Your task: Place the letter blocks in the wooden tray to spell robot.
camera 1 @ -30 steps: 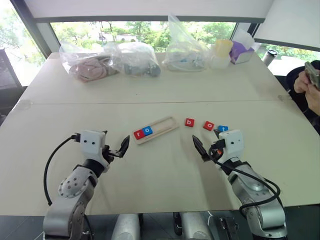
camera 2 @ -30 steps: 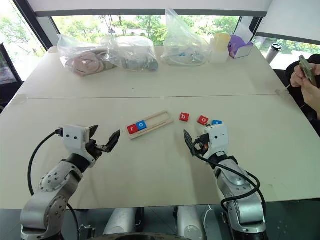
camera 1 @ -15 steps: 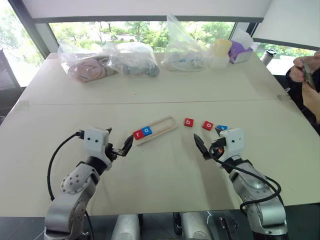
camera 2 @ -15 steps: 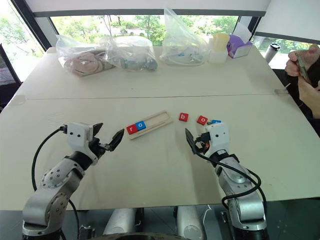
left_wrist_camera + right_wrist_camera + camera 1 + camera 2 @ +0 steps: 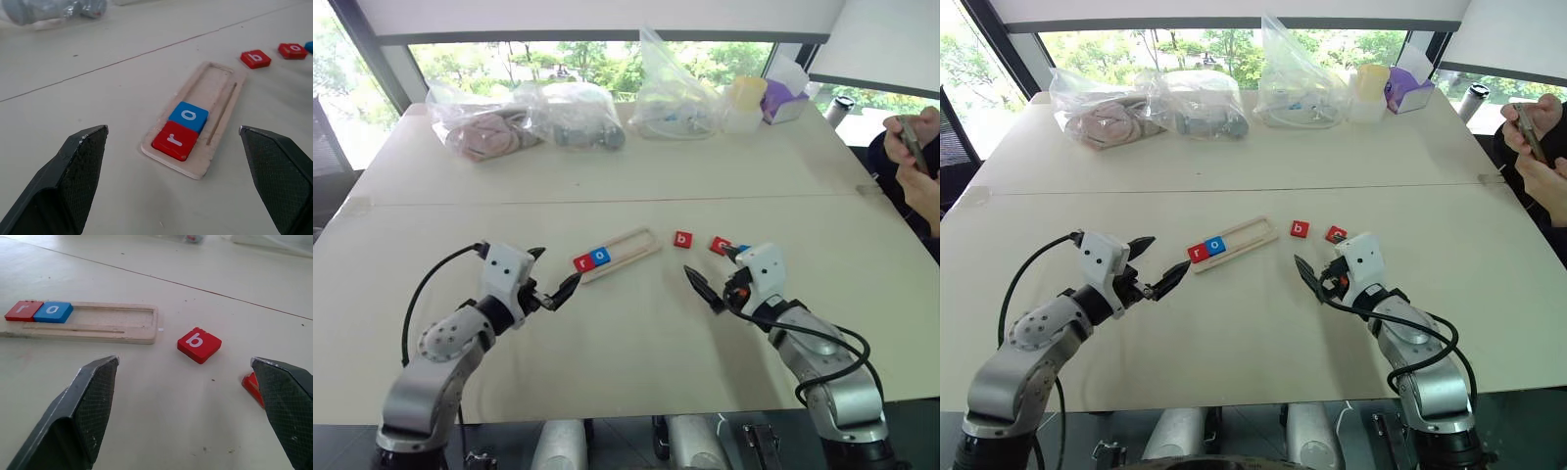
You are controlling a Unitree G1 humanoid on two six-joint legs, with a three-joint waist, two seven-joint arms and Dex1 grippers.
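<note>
A pale table fills the frame under a row of windows, with clear bags and a yellow cup along its upper edge. At the right edge a person's hands hold a phone and are cut off by the frame.

The wooden tray lies slanted at the centre, with the red r block and the blue o block side by side at its lower left end; the rest of the tray is bare. The red b block sits just right of the tray. Further right, a red block is partly covered by the right gripper, and a blue block behind it barely peeks out, its letter unreadable.

Both grippers hover with fingers spread wide, holding nothing. The left gripper now points toward the tray's lower left end, its tips closer to the r block than a second ago; the blocks have not moved.
</note>
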